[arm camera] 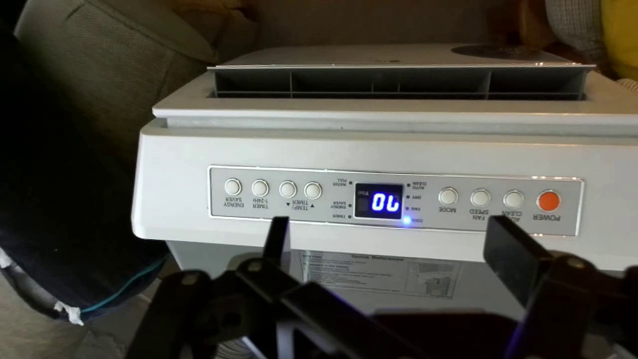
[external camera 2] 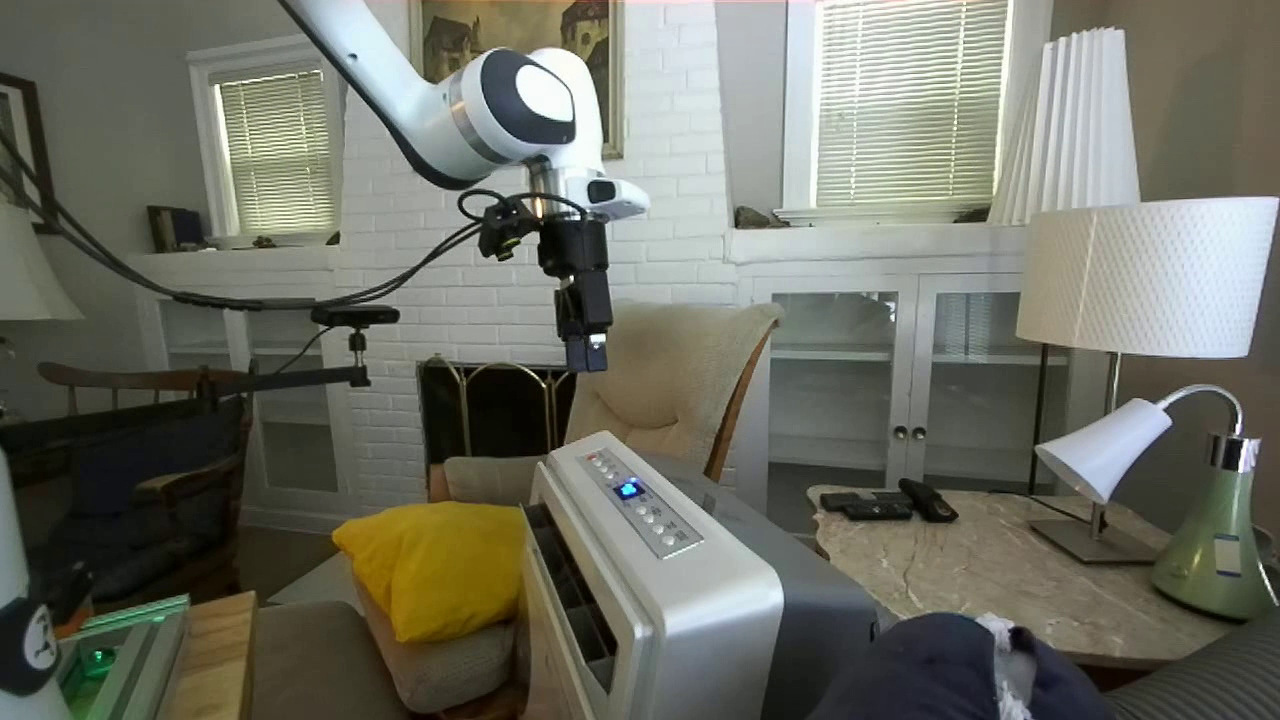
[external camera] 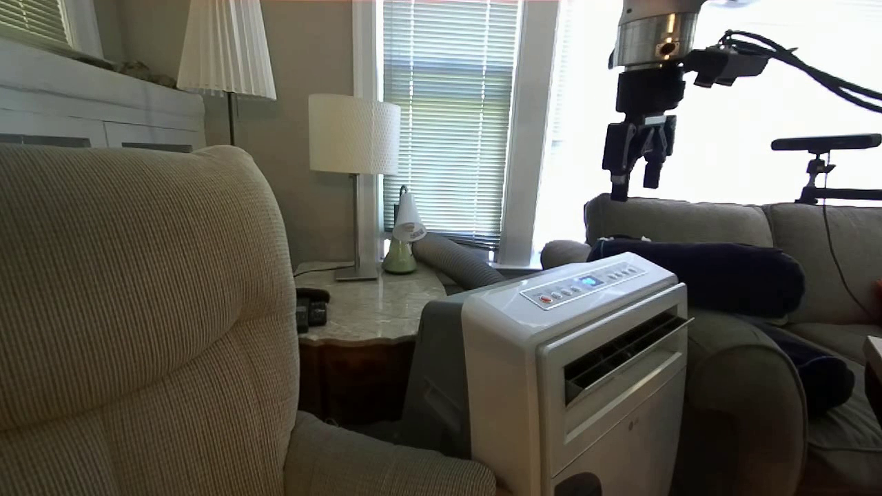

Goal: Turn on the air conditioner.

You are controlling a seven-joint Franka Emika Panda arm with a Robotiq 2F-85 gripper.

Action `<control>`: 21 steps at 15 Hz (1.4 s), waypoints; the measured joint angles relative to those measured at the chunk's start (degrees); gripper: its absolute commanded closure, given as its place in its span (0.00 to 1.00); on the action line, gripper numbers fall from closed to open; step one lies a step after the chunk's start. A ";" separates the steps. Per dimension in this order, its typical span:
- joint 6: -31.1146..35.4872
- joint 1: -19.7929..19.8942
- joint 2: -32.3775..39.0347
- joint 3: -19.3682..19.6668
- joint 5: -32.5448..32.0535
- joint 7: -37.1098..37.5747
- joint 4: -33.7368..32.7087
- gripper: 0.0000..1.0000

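Fingers [arm camera: 513, 262] are spread well apart, and the gripper [external camera: 635, 184] they belong to points down, hanging above and apart from the air conditioner [external camera: 520, 372]. That thing stands upright between a beige armchair [external camera: 145, 275] and a sofa [external camera: 747, 379], just beside a marble-topped side table [external camera: 372, 310].

As for which way it points: the louvred vent [external camera: 620, 353] faces away from the side table, and the grey rear section faces it. Long axis of the top runs across the wrist view, tilted a touch down to the right, with the vent toward the upper edge and the lettering on top upside down.

Looks-wise it's a white box with a sloped top and the vent flap tipped out. Silver control panel [arm camera: 431, 212] up there, round white buttons [arm camera: 447, 196] plus an orange power button [arm camera: 548, 200] at one end. Display [arm camera: 379, 201] is lit with blue digits, and a blue dot glows right by the "Cool" label.

Around it: ribbed hose [external camera: 458, 262] behind, near the window [external camera: 448, 138], yellow cushion [external camera 2: 440, 565] out by the front, plus a table lamp [external camera: 355, 134] and a green-based desk lamp [external camera: 400, 256] on the side table.

Stuff in the way of the view: the armchair's arm covers a lower corner of the unit in an exterior view, a dark blue bundle [external camera 2: 950, 665] blocks part of the grey rear in an exterior view, and in the wrist view one fingertip overlaps the panel's lower edge.
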State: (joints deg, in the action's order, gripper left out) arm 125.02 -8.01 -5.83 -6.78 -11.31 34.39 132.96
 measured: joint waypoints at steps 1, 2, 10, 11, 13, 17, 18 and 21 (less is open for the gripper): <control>0.05 0.39 0.00 0.06 0.30 -0.01 0.35 0.00; 0.43 0.74 0.01 0.17 0.84 -0.01 0.71 0.00; 9.86 3.26 1.44 1.82 4.85 -1.47 3.69 0.00; 11.26 3.56 1.94 2.01 4.85 -1.51 3.90 0.00; 14.17 4.04 3.07 2.31 4.85 -1.58 4.26 0.00; 16.60 4.28 4.72 2.59 4.85 -1.70 4.46 0.00; 16.63 4.28 4.76 2.59 4.85 -1.70 4.46 0.00; 16.63 4.26 4.76 2.59 4.84 -1.70 4.46 0.00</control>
State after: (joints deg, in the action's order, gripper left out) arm 141.65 -3.75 -1.06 -4.19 -6.47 32.69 137.42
